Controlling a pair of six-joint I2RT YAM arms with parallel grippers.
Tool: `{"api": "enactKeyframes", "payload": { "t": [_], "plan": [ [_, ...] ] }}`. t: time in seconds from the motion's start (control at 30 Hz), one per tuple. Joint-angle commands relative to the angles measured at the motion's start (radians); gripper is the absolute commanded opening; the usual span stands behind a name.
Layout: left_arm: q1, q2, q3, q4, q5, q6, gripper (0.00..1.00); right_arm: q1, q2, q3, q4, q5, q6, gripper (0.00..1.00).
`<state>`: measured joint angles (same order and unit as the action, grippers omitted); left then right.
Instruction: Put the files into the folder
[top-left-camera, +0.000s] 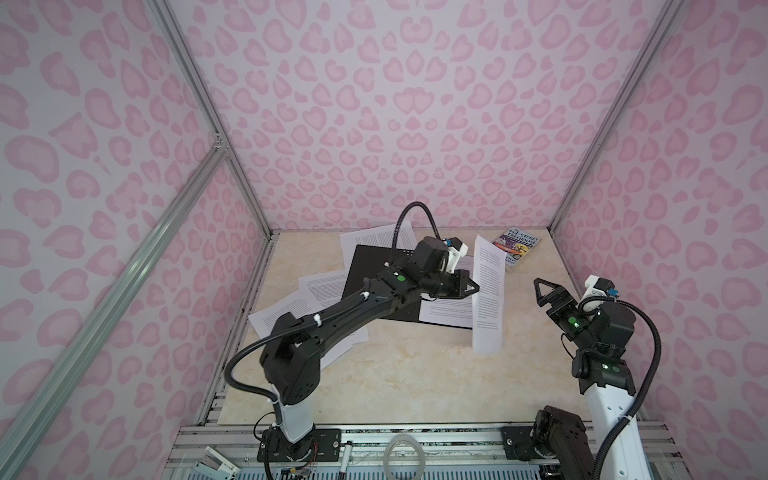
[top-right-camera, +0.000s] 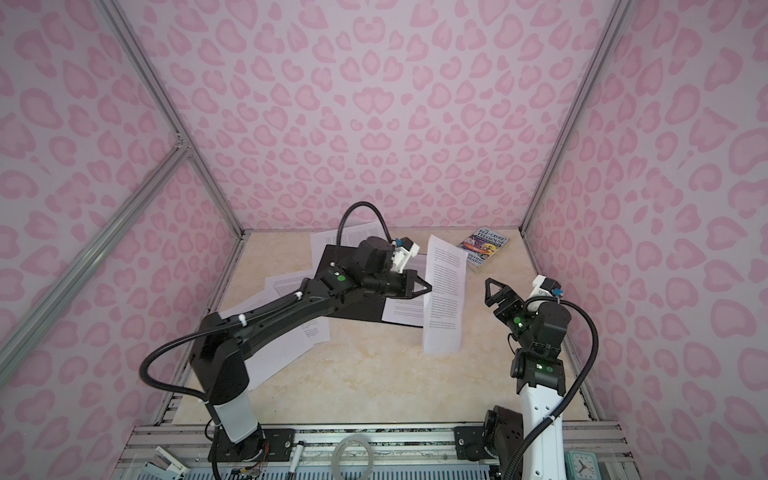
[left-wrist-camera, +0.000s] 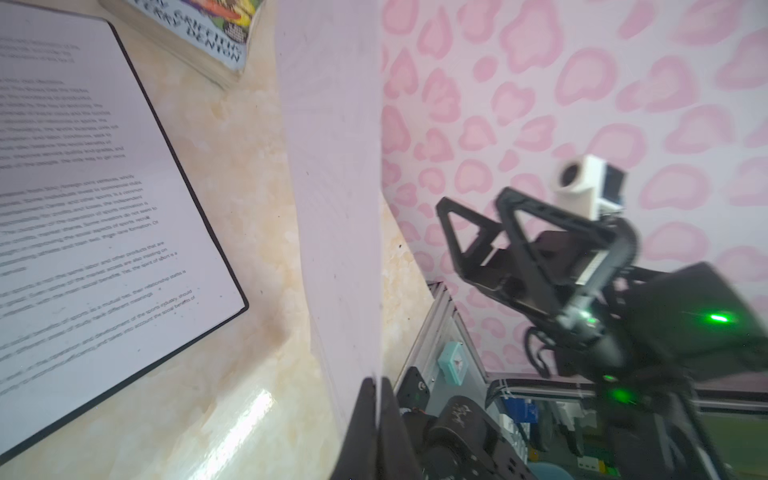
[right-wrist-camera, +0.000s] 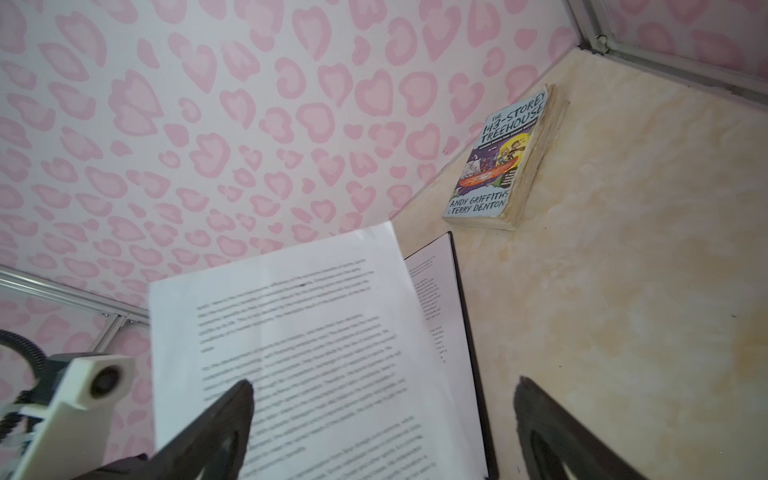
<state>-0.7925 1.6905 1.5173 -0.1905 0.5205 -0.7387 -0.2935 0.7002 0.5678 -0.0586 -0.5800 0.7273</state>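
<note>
Looking down on a pale marble-look table (top-left-camera: 395, 374) boxed in by pink-patterned walls, with two robot arms reaching in from the near edge.

A folder (top-left-camera: 368, 264) lies open and flat toward the back of the table, black inside facing up. One printed page (top-left-camera: 446, 311) already rests on its right half. More loose sheets (top-left-camera: 291, 307) are scattered on the table at the folder's left, partly under the left arm, and another (top-left-camera: 374, 239) pokes out from behind the folder.

The held sheet (top-left-camera: 490, 291) stands on edge, almost upright, just beside the folder's right side. Its long axis runs from the back of the table toward the front, and its lower near corner hangs above bare table.

A small colourful book (top-left-camera: 517, 249) lies at the back right, apart from everything.

The left gripper (top-left-camera: 477, 288) is clenched on the middle of the held sheet's long edge; in the left wrist view its fingers (left-wrist-camera: 365, 415) pinch the paper. The right gripper (top-left-camera: 547, 292) waits with its jaws spread wide and empty, near the sheet's other face but not touching.

The folder lies on the left arm's side of the sheet, so that arm seems best placed to tip the page down onto it.
</note>
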Motion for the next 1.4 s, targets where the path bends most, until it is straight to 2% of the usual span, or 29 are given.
{"api": "enactKeyframes", "payload": {
  "t": [0.0, 0.1, 0.17, 0.27, 0.33, 0.43, 0.57, 0.67, 0.8, 0.97, 1.1, 1.27, 1.37],
  "plan": [
    [0.098, -0.173, -0.112, 0.087, 0.099, -0.096, 0.04, 0.086, 0.017, 0.031, -0.010, 0.096, -0.080, 0.98],
    [0.205, -0.232, -0.248, 0.122, 0.112, -0.128, 0.04, 0.171, 0.057, 0.039, 0.009, 0.145, -0.104, 0.98],
    [0.281, -0.243, -0.350, 0.213, 0.166, -0.184, 0.04, 0.237, 0.123, 0.052, 0.034, 0.152, -0.118, 0.98],
    [0.361, -0.192, -0.454, 0.329, 0.244, -0.241, 0.03, 0.339, 0.231, 0.085, 0.063, 0.172, -0.144, 0.98],
    [0.398, -0.149, -0.507, 0.374, 0.258, -0.264, 0.03, 0.399, 0.312, 0.117, 0.079, 0.189, -0.166, 0.98],
    [0.454, -0.094, -0.557, 0.427, 0.243, -0.249, 0.04, 0.449, 0.424, 0.158, 0.099, 0.189, -0.181, 0.97],
    [0.514, 0.009, -0.547, 0.393, 0.224, -0.187, 0.03, 0.490, 0.567, 0.213, 0.134, 0.158, -0.192, 0.96],
    [0.545, 0.115, -0.513, 0.355, 0.202, -0.150, 0.03, 0.516, 0.695, 0.275, 0.140, 0.105, -0.208, 0.94],
    [0.558, 0.235, -0.463, 0.346, 0.235, -0.134, 0.03, 0.542, 0.856, 0.348, 0.163, 0.049, -0.212, 0.92],
    [0.585, 0.262, -0.460, 0.295, 0.191, -0.078, 0.04, 0.576, 1.008, 0.446, 0.133, 0.021, -0.245, 0.91],
    [0.590, 0.288, -0.459, 0.307, 0.203, -0.065, 0.03, 0.604, 1.122, 0.537, 0.093, -0.004, -0.275, 0.91],
    [0.593, 0.323, -0.456, 0.324, 0.214, -0.068, 0.03, 0.624, 1.259, 0.674, -0.015, 0.013, -0.339, 0.81],
    [0.593, 0.334, -0.459, 0.322, 0.210, -0.063, 0.04, 0.626, 1.308, 0.725, -0.042, 0.008, -0.351, 0.80]
  ]
}}
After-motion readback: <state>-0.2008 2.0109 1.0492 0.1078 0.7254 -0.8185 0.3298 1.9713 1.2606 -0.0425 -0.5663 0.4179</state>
